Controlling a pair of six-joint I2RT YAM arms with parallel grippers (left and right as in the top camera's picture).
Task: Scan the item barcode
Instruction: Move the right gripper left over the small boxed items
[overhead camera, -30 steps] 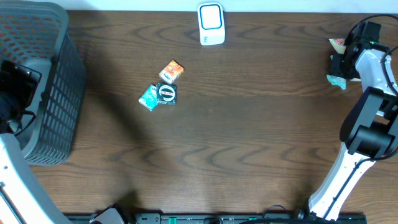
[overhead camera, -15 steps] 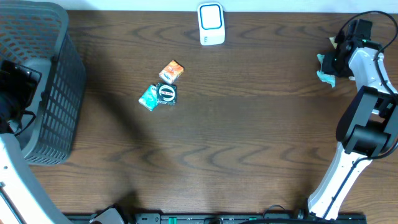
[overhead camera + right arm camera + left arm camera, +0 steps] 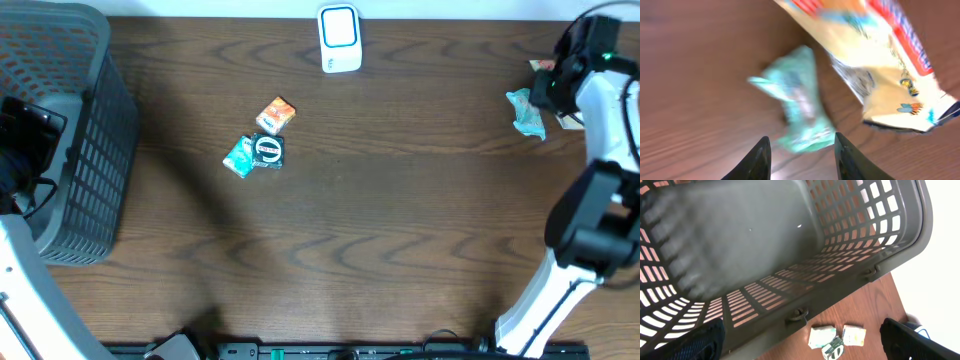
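Observation:
A crumpled teal packet (image 3: 524, 110) lies on the table at the far right, just left of my right gripper (image 3: 552, 88). In the right wrist view the teal packet (image 3: 795, 100) is blurred and rests on the wood ahead of my right gripper (image 3: 801, 139), whose jaws stand apart with nothing clamped. A white and orange packet (image 3: 880, 65) lies beside it. The white scanner (image 3: 339, 38) stands at the back centre. My left gripper (image 3: 802, 342) hangs open over the grey basket (image 3: 765, 245), holding nothing.
Three small packets sit left of centre: an orange one (image 3: 276, 114), a teal one (image 3: 238, 157) and a black one (image 3: 268, 150). The grey basket (image 3: 60, 130) fills the left side of the table. Brown tabletop lies between the packets and the right arm.
My right gripper carried the teal packet leftward, then opened and rose, leaving the packet on the table. The left arm has not moved.

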